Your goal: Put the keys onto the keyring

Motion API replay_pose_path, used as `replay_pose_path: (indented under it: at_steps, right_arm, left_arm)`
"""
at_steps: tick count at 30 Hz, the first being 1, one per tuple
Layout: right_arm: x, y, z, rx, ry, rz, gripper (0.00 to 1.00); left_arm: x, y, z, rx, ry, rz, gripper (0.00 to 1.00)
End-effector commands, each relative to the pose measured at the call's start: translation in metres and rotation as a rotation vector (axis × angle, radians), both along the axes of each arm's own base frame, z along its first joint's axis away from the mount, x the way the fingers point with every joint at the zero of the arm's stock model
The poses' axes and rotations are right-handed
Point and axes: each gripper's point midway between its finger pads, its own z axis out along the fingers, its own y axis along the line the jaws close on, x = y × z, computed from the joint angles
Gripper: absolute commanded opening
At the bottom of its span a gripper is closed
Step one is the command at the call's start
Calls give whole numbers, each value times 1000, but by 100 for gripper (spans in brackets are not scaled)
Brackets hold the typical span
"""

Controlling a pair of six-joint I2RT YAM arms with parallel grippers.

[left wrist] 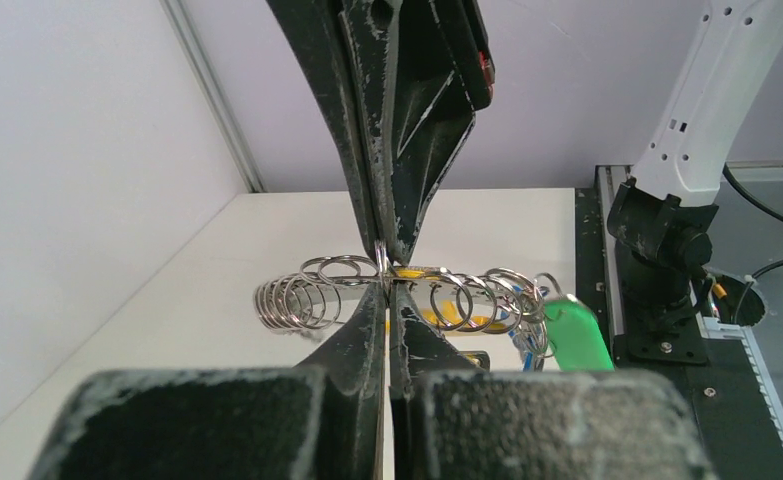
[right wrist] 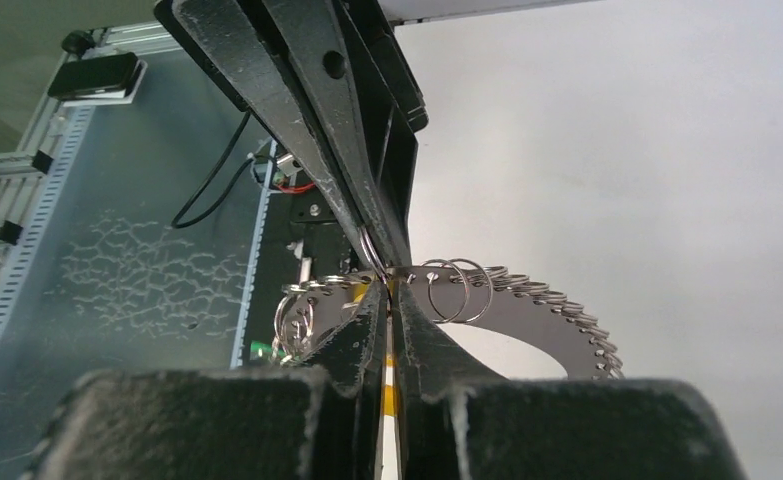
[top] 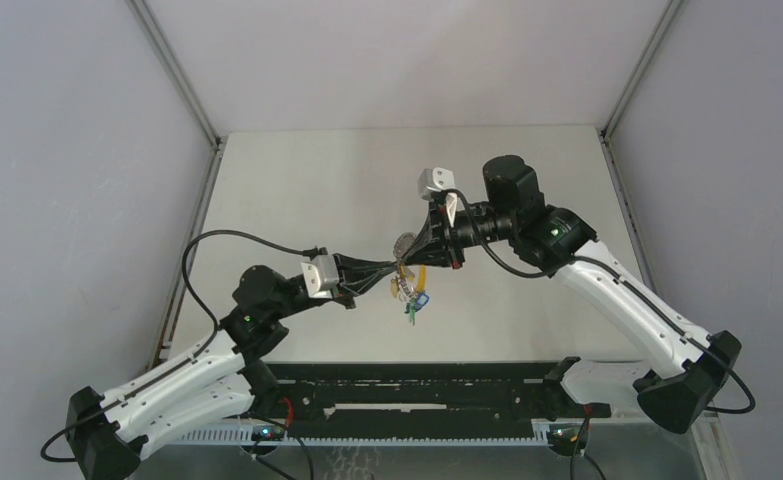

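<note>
Keyring place: the keyring point(top: 417, 274) is being held up between the two arm tips, over the middle of the table point(top: 317, 190).
Keyring look: yellow tags are hanging from the silver loop. A row of small silver split rings point(left wrist: 292, 300) is sitting side by side along the loop and spreading out to both sides of the pinch point.
Keyring from the right wrist: a silvery curved strip point(right wrist: 542, 322) is sweeping away to the right, with small rings lining its outer edge and two larger rings point(right wrist: 457, 290) standing up just beside the fingers.
Keys: the keys point(top: 412, 303) are hanging in a tight bunch just below the loop. A blue head point(top: 422, 298) is showing above a green head point(top: 408, 313), and the metal blades are too small to make out.
Green head up close: the green head point(left wrist: 577, 335) is dangling at the right end of the row of rings.
Left gripper: the left gripper point(left wrist: 387, 295) is reaching in from the left with its fingers pressed together, pinching the keyring where the rings part.
Right gripper: the right gripper point(right wrist: 387, 295) is coming in from the opposite side with its jaws clamped tight. A yellow tag on the keyring is running down between its fingers point(right wrist: 352, 340).
Tips: the two grippers are meeting nose to nose at the same spot on the loop, nearly touching.
Contact with the table: the hanging keys are not touching the surface.
</note>
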Motion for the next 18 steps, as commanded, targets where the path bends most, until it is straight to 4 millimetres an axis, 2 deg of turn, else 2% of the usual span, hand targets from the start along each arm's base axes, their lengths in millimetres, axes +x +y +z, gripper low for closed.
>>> replay_pose_path:
  at_steps: [1,5,9,14,18]
  right_arm:
    - [0,5,6,7,63,20,0]
    - [2,9,7,4,73,19,0]
    - [1,10,7,0,44,23,8]
    - [-4,-5,11,2,-61,32,20]
    - [-6,-12,21,30,-160,39,26]
  left_arm:
    - [-8,9,47,-133,-117,6,0]
    - [-9,10,49,-144,-124,9,0]
    - [-8,11,48,-147,-123,12,0]
    - [-7,12,46,-147,-121,20,0]
    - [-9,12,47,-147,-124,10,0]
